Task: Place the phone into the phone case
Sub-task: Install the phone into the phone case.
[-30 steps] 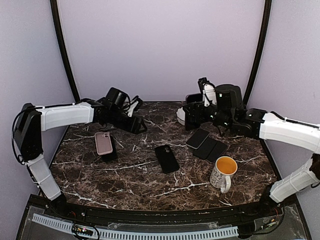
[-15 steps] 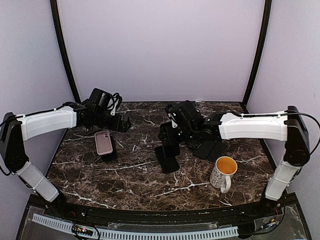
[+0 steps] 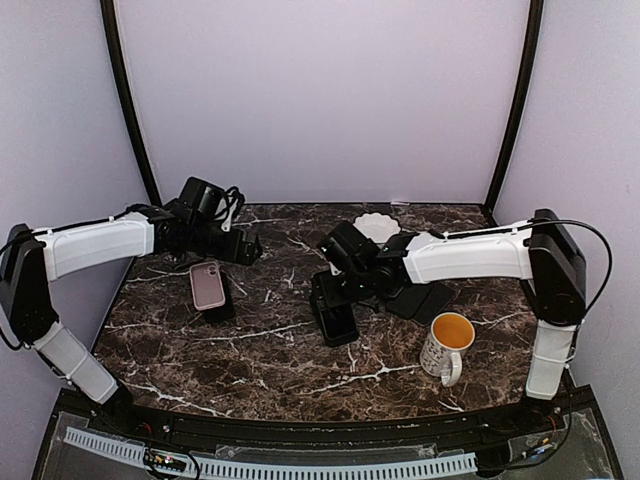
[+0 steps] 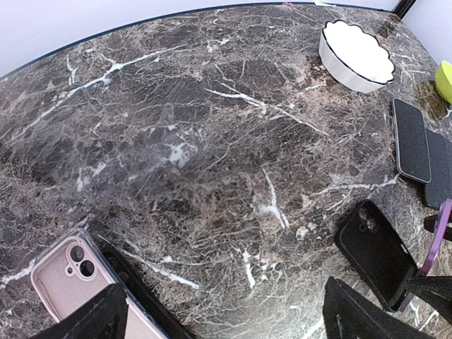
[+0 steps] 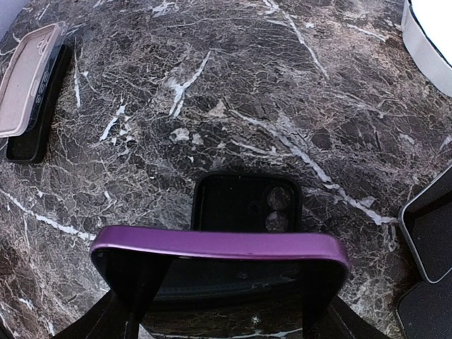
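1. Overhead, the top view takes in both arms, a mug [image 3: 447, 345] with a yellow-orange inside at the near right, and a white bowl [image 3: 377, 226] at the back. The right pincer [image 3: 337, 296] hangs over the middle of the bench [image 3: 250, 360] and hides what it carries.
2. The right wrist view settles that. The right pincer is clenched on the phone [image 5: 219, 244], one finger at each side, with the phone's short edge toward the camera. It sits directly over the case [image 5: 240, 201], which lies flat on the bench.
3. The left wrist view shows the left pincer [image 4: 226, 321] released, its fingers spread wide with nothing between them. It is over bare marble beside a pink case [image 4: 70, 282]. At the far right the phone appears as a thin slanting purple line by the case's edge, and whether the two touch cannot be told.
4. The pink case rests on a black slab at the left. More dark slabs [image 3: 430, 300] lie right of the case, near the mug.
5. The bench is dark brown marble with white veins. Pale lilac walls [image 3: 320, 100] close it in, with black posts at the back corners.
6. The phone has a glossy purple rim with rounded corners. The case is black, with round camera openings in one corner.
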{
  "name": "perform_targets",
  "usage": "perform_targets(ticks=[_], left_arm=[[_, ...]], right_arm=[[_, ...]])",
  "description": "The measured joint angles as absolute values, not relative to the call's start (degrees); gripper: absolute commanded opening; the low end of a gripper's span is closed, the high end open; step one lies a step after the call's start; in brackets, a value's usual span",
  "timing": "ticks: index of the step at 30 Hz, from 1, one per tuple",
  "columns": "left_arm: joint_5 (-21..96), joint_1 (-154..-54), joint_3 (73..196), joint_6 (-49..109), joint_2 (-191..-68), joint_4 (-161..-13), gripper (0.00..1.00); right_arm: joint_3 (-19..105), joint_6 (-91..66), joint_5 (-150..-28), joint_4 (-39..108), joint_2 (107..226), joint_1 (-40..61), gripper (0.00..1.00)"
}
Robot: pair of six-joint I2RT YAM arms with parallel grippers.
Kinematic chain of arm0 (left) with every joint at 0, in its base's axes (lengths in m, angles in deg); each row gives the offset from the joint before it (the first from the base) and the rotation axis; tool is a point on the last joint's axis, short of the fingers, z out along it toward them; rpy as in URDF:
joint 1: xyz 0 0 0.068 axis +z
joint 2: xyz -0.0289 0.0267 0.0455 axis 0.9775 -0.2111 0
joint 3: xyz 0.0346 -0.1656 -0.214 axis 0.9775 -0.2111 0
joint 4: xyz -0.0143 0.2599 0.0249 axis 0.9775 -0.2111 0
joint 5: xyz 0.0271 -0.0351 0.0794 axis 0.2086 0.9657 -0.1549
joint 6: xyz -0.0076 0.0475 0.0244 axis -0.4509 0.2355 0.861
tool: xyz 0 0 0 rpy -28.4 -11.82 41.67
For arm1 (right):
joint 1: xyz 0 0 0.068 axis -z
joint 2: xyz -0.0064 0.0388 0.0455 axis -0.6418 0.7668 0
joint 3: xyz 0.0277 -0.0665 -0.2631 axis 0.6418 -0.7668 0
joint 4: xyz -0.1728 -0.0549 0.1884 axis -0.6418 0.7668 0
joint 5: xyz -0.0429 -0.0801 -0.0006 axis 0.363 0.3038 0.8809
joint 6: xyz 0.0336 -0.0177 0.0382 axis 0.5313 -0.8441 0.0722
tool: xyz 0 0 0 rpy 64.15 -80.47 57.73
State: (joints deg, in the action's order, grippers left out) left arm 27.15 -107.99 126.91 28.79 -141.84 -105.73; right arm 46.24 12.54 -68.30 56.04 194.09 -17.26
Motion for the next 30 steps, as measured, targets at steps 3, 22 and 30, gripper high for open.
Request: perform_targets(ticks=[3,22,30], left_arm=[[27.3,-108.0,126.9,28.8,-142.3,-105.7,0.99],[27.5,-108.0,126.9,28.8,-143.6,-105.8,0.99],[27.7,-108.0,126.9,28.8,-143.6,-105.8,0.99]], right_arm=[[46.8,12.6,-67.8,56.5,194.7,-17.6,0.0],[48.6,12.3,-66.6,58.2,198.3,-18.0,0.0],[50.2,12.3,-65.8,59.4,200.0,-18.0,0.32]])
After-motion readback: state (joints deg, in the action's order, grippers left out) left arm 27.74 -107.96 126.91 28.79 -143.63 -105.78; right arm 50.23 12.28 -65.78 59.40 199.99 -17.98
